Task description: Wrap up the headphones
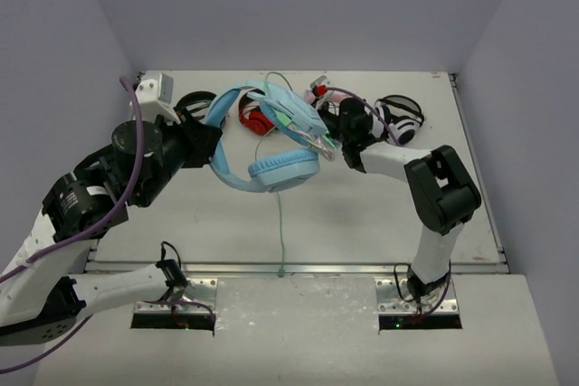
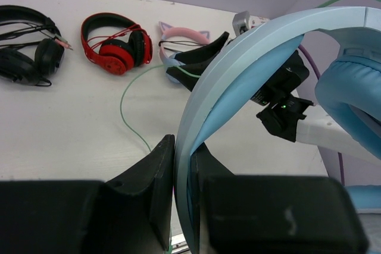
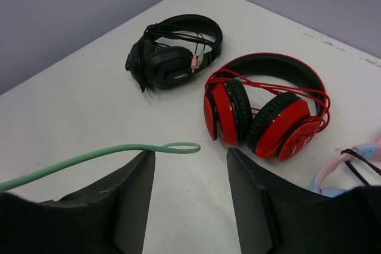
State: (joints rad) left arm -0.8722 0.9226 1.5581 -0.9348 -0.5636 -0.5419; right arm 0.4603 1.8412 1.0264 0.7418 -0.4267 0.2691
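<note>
The light-blue headphones (image 1: 283, 169) hang in the air over the middle of the table, one cup low, the other cup (image 1: 291, 113) higher. My left gripper (image 1: 210, 146) is shut on their smooth blue headband (image 2: 238, 57), which is pinched between its fingers (image 2: 156, 176). The pale-green cable (image 1: 280, 223) trails from the cups down to the table's near edge. My right gripper (image 1: 327, 140) is open beside the upper cup. In the right wrist view a loop of the cable (image 3: 172, 147) lies over the left fingertip of my right gripper (image 3: 190, 156), unclamped.
Behind the held pair, other headphones lie at the back of the table: a black pair (image 1: 194, 106), a red pair (image 3: 268, 111), a pink cat-ear pair (image 1: 317, 88) and a white-and-black pair (image 1: 398, 119). Walls close in at the left, right and back.
</note>
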